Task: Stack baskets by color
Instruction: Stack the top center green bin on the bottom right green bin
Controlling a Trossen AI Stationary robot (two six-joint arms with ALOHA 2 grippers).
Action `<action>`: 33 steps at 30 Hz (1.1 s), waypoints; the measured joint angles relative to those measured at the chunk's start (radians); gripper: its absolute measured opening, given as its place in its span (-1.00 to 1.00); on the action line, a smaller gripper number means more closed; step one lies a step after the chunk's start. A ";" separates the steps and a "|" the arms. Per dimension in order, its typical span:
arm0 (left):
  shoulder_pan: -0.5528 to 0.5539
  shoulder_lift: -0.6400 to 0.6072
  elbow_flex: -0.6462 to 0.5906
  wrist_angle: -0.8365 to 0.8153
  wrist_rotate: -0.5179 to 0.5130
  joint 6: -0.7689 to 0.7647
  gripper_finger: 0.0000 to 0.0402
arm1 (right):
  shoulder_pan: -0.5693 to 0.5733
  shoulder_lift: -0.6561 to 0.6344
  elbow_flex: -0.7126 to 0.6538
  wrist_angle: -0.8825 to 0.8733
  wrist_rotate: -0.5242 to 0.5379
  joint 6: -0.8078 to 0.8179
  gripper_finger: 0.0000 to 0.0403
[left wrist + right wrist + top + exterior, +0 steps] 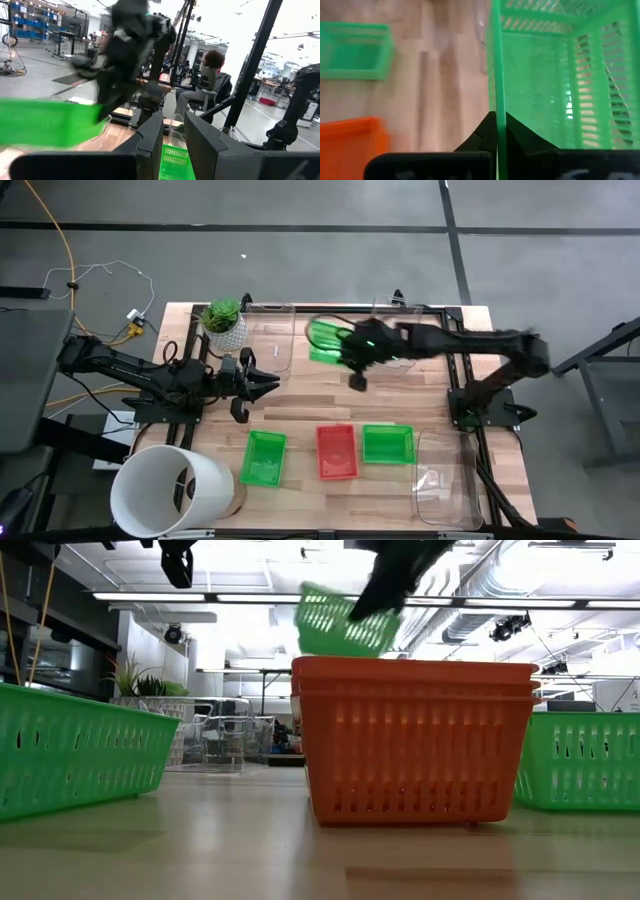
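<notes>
While clamped on one wall of a green basket (545, 80), right gripper (496, 131) hung above bare wood, fingers pinched tight on the thin plastic rim, basket carried tilted and clear of the table (300, 405). Beside that gripper toward the back edge sat a clear bin (272, 335), and at the table's back left corner a potted plant (224, 323); ahead of it, open tabletop, nothing touching the lifted basket from below. Nearer the front edge, well below and apart from the gripper, lay three baskets in a row: a second green basket (264, 457), a red basket stack (337, 450) (seen from table height as nested rims, at least two deep) and a third green basket (387, 444), just beside the red. All three looked empty, as did the held one. Past the third green one, at the table's right front corner, another clear bin (447, 480); off the left front corner, a white bucket (170, 488). Left gripper (268, 384) waited over the table's left side, well apart from the right, fingers slightly parted (holding nothing).
</notes>
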 joint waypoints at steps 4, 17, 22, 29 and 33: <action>0.000 0.000 0.000 -0.001 0.000 0.000 -0.67 | 0.098 -0.172 -0.120 0.027 0.073 0.105 -1.00; 0.000 0.000 0.000 -0.002 0.000 -0.010 -0.67 | 0.405 -0.425 -0.383 0.273 0.378 0.348 -1.00; 0.000 0.000 0.000 -0.001 0.000 -0.010 -0.67 | 0.408 -0.420 -0.374 0.275 0.377 0.341 -1.00; 0.000 0.000 0.000 -0.001 0.000 -0.010 -0.67 | 0.430 -0.388 -0.292 0.216 0.331 0.369 -1.00; 0.000 0.000 0.000 -0.002 0.000 -0.010 -0.67 | 0.496 -0.304 -0.147 0.012 0.327 0.392 -1.00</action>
